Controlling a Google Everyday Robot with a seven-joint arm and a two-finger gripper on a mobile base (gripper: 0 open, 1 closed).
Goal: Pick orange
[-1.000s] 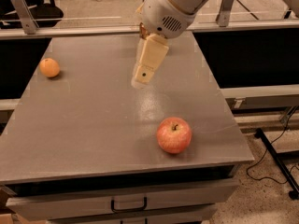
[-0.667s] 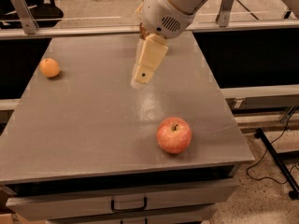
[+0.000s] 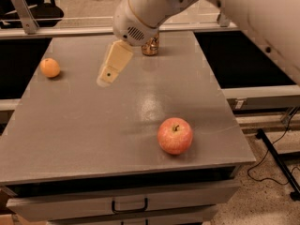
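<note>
Grey table (image 3: 84, 139), single cam view: orange (image 3: 49, 67) sits near left edge, nothing touching it. Gripper (image 3: 106, 78) hovers mid-table, well apart to its right; open/closed, can't tell. Apple (image 3: 175, 135) up front, can (image 3: 150, 46) at back. Step: approach, prob. Next: go left, then drop over orange.

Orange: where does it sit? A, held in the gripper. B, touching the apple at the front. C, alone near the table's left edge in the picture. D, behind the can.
C: the orange sits alone by the pictured left edge of the table, apart from the gripper, which hangs over the table to its right, and from the apple near the front.
</note>
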